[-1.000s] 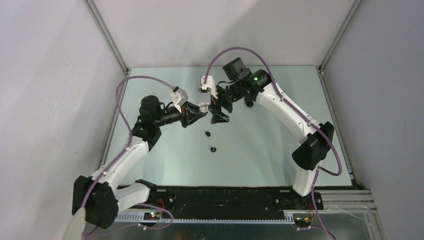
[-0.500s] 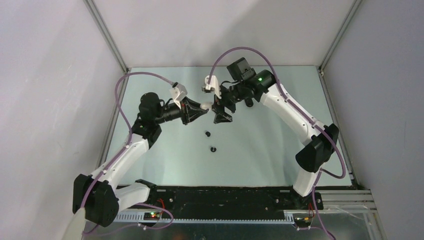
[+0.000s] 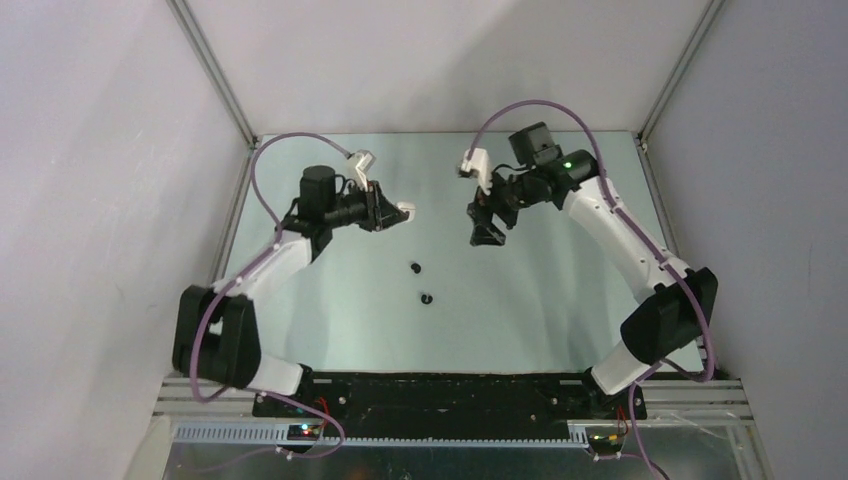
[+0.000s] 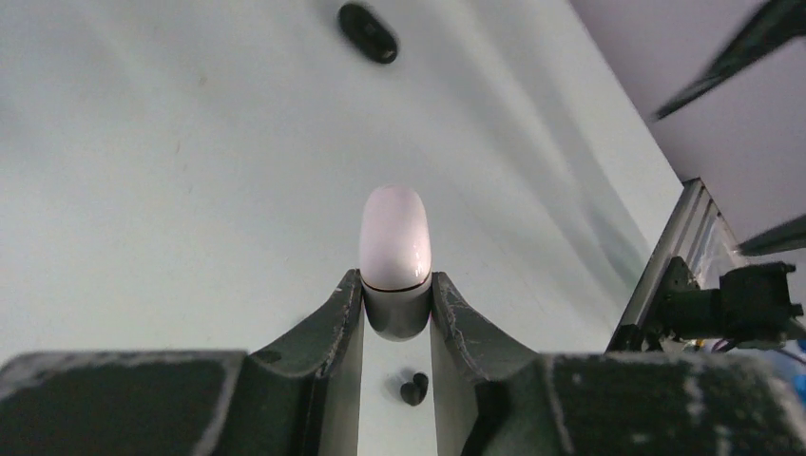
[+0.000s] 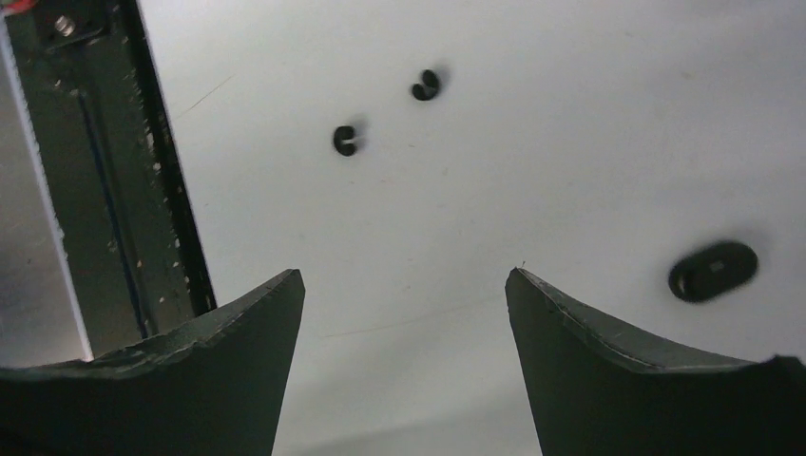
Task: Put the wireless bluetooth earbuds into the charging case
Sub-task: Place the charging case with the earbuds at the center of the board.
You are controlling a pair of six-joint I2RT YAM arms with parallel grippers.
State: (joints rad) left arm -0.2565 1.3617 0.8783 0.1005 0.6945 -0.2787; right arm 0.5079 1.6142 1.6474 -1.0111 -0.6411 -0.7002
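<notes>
The pale, matte table point(image 3: 330, 300) is sitting between plain white walls point(image 3: 100, 150) with metal corner posts point(image 3: 215, 75). The left gripper point(image 3: 398, 212) is clamping a closed white charging case point(image 4: 394, 233) in its jaws above the table. The right gripper point(image 5: 406, 277) is hovering, jaws spread wide. Two black earbuds point(image 3: 415, 267) are lying near each other on the table, a black case point(image 5: 713, 271) resting apart from them.

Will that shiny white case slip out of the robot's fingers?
Maybe. The white case looks smooth, glossy and rounded, so it is probably slippery. The left gripper pinches only its near end, so a bump might squirt it out forward. It looks hard, so it likely won't squash.
</notes>
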